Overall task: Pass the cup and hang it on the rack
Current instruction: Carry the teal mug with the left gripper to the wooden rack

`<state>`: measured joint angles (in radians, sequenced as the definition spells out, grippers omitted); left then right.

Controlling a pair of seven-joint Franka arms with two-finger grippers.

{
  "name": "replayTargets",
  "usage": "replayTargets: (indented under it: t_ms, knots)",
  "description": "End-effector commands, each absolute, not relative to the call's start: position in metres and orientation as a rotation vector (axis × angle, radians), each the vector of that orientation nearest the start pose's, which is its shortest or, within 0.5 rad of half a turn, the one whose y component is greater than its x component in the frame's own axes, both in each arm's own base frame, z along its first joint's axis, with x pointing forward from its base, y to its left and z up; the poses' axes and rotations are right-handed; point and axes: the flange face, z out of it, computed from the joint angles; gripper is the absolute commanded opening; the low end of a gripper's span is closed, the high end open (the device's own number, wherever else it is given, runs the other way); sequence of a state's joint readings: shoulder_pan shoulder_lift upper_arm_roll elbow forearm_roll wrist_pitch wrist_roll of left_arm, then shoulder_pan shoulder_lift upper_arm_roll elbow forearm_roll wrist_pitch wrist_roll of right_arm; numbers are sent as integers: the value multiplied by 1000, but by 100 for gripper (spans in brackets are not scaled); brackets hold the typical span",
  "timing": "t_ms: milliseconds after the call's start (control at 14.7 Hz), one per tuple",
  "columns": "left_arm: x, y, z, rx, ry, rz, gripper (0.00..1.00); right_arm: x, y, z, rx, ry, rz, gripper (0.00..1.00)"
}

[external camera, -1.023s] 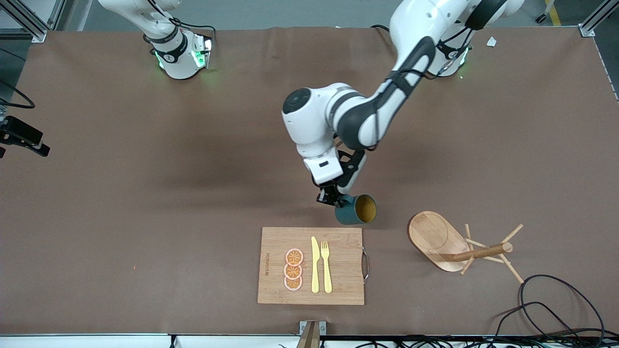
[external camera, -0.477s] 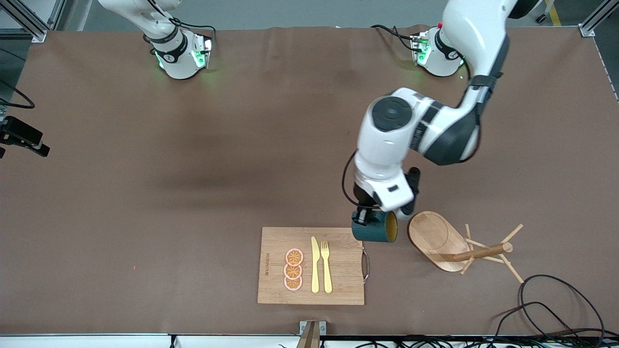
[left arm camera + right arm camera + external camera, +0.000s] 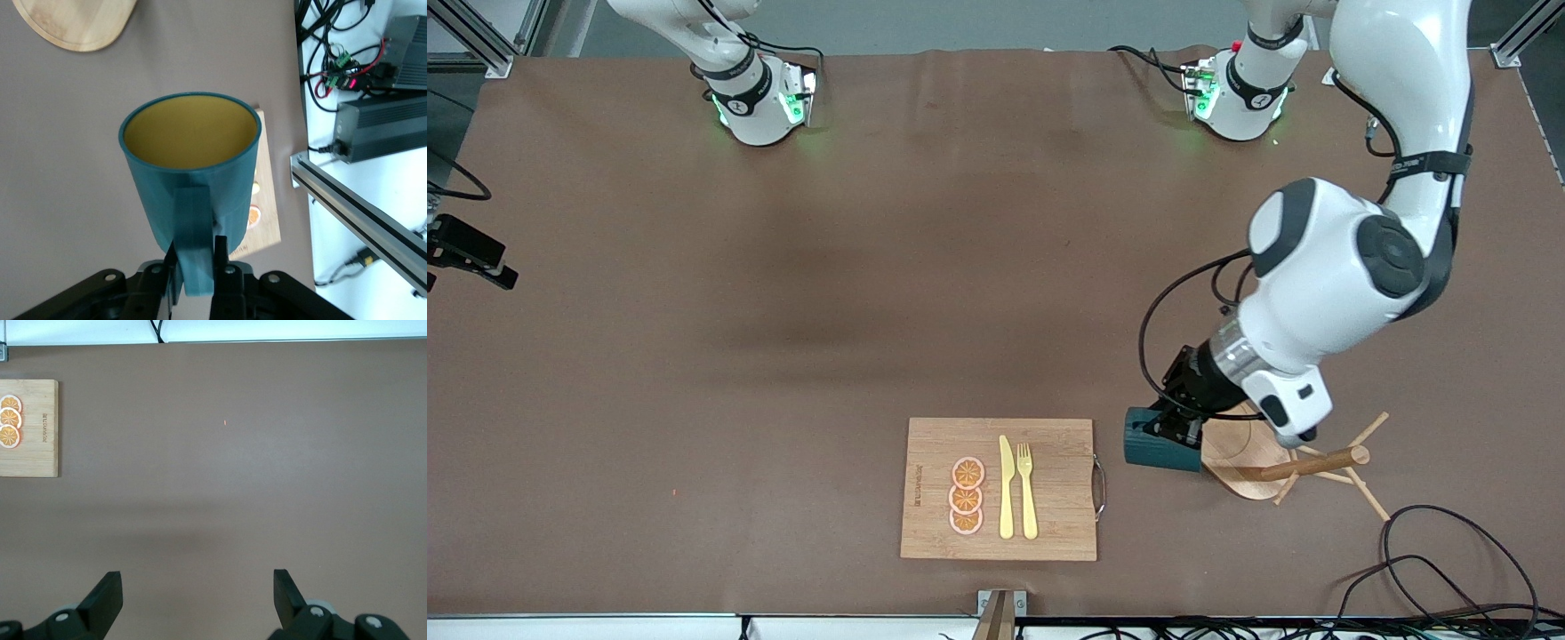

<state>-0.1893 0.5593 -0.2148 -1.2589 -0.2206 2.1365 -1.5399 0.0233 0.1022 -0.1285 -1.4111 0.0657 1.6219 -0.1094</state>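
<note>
- Your left gripper [image 3: 1178, 427] is pinched on the cup [image 3: 1158, 449] by its loop handle [image 3: 193, 240]; the left wrist view shows both fingers [image 3: 220, 250] clamped on the handle strap.
- Cup hangs in the air off the gripper, lying on its side, long axis about level. In the wrist view the mouth points away from the gripper, tan inside showing.
- Cup sits over bare table between the cutting board [image 3: 1000, 489] and the rack [image 3: 1272, 453], just beside the rack's base on the board side.
- Rack looks tilted in the front view: dished base [image 3: 1240, 444] facing the gripper, post [image 3: 1312, 463] running away from it toward the left arm's end of the table, thin pegs [image 3: 1368, 431] fanned near the post's tip. Could be camera angle, can't tell for sure.
- Key relation: the pegs lie past the base from your gripper, along the post. Handle is buried between the fingers, so the loop looks barely free; getting a peg through it will probably need a re-angle of the wrist.
- Left arm is the near one and has the cup.
- Your right gripper [image 3: 193, 593] is spread wide, empty, waiting over bare table well away from the rack; only a corner of the board with the orange slices [image 3: 9, 420] shows in its view.
- Hang not done yet.
</note>
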Motion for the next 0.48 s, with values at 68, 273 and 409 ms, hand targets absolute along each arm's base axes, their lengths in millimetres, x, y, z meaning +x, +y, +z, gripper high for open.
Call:
replayTargets:
  t_ms: [68,273,409]
  knots:
    - [707,-223,484,-2955,-2217,331,2,588,-49,647,-3092,1,-192,100]
    - [711,-191,478,-3012,-2164,491,2,588,-49,648,-3092,1,-194,100]
    - [710,-175,477,-3076,-2052,516,3,588,-49,648,-3092,1,-194,100]
